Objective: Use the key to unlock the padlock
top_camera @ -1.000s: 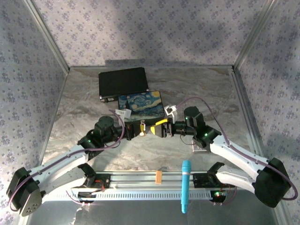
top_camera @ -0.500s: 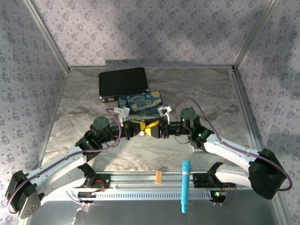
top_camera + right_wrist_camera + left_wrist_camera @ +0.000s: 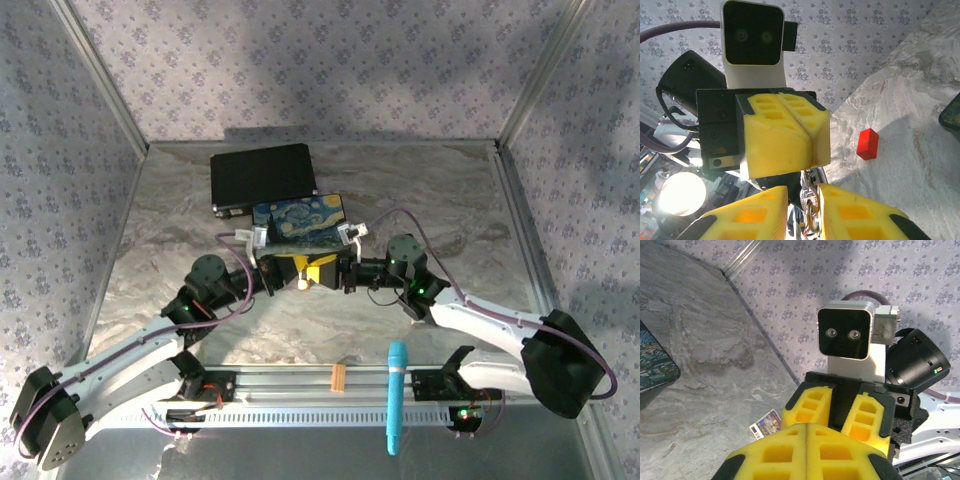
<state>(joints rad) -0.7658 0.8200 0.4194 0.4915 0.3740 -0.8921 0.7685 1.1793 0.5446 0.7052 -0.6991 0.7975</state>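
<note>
Low in the middle of the right wrist view, a small silvery piece with a ring, most likely the key, sits in the slot between the yellow pads of the right gripper. I cannot tell whether they pinch it. Just above it the left gripper faces them with its pads pressed flat together and nothing visible between. At centre frame from above, the two meet tip to tip just below the painted box, probably so one steadies while the other aligns. The padlock cannot be made out.
</note>
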